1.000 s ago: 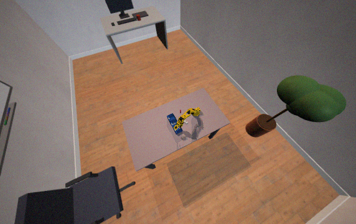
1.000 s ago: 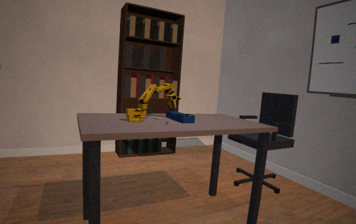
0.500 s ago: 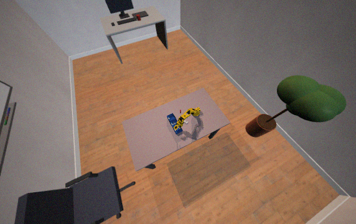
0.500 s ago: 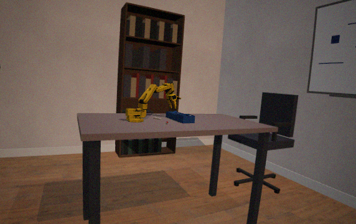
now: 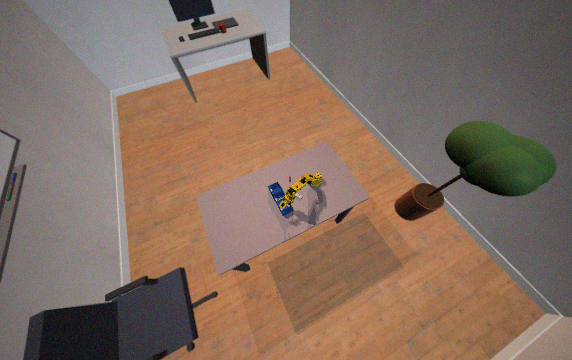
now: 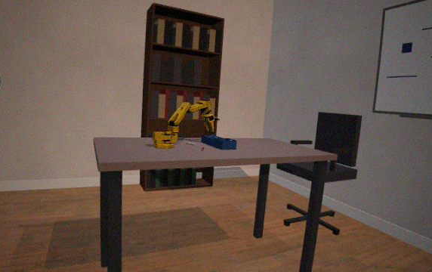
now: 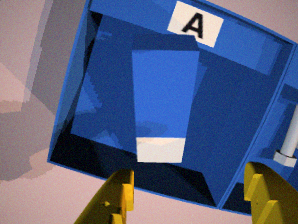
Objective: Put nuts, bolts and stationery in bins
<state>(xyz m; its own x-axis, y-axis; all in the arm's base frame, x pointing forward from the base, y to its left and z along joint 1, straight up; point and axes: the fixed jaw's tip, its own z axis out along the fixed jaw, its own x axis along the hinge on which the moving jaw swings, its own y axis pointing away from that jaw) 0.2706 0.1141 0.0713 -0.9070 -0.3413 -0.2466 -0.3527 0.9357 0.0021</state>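
Top view, mauve table [image 5: 236, 215] [image 6: 201, 156] [image 7: 240, 219], wood floor [image 5: 191, 135] [image 6: 163, 253], grey walls [image 5: 416, 60] [image 6: 307, 68].

In the wrist view, bin A [image 5: 288, 213] [image 6: 205, 139] [image 7: 242, 55] has free room right of the blue-white block [image 7: 165, 95]; this block obstructs the middle of the frame; at right, the dividing wall [image 7: 257, 126] limits sideways passing.

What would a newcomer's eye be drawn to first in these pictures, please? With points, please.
Probably the bright yellow arm [image 5: 298, 186] [image 6: 180, 113], reaching over the blue bins [image 5: 274, 190] [image 6: 220, 143] [image 7: 240, 125] on the table [image 5: 236, 215] [image 6: 144, 154]. Up close, the bold black A label [image 7: 195, 24] stands out on a bin's inner wall, above a blue-and-white block [image 7: 165, 95].
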